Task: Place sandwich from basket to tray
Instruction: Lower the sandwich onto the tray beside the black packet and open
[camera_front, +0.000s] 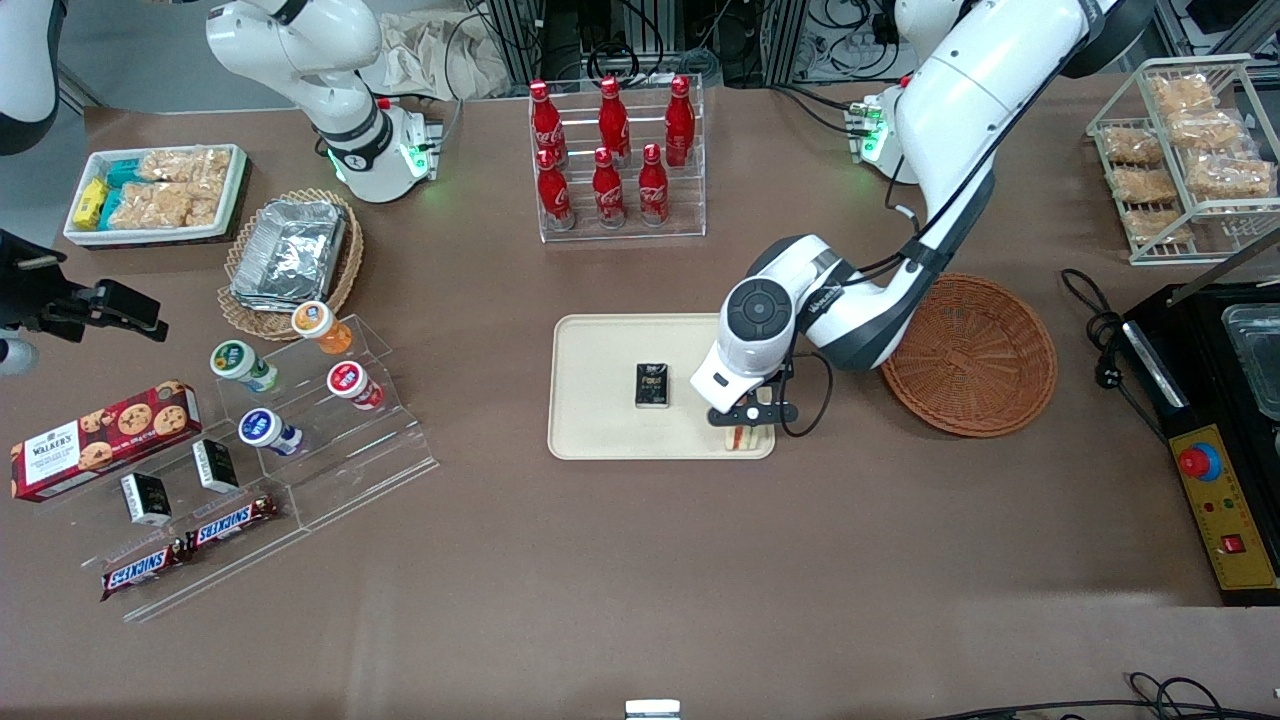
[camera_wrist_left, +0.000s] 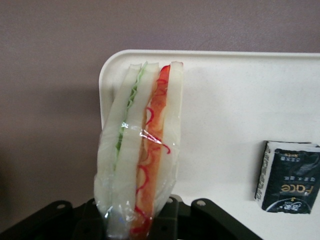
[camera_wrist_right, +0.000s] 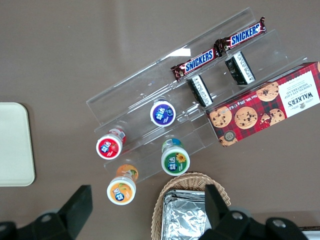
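Observation:
The sandwich (camera_front: 740, 438) is a plastic-wrapped wedge of white bread with green and orange-red filling. It stands on end between the fingers of my left gripper (camera_front: 746, 424), which is shut on it. It is over the corner of the cream tray (camera_front: 600, 410) that is nearest the front camera and toward the basket. Seen from the left wrist, the sandwich (camera_wrist_left: 140, 150) points away from the gripper (camera_wrist_left: 135, 227) over the tray's rounded corner (camera_wrist_left: 107, 67). I cannot tell whether it touches the tray. The reddish-brown wicker basket (camera_front: 970, 355) lies empty beside the tray, toward the working arm's end.
A small black packet (camera_front: 653, 385) lies on the tray's middle. A rack of red cola bottles (camera_front: 615, 160) stands farther from the camera. Acrylic steps with snacks (camera_front: 270, 440), a tan basket of foil containers (camera_front: 290, 255) and a white bin (camera_front: 155, 190) sit toward the parked arm's end.

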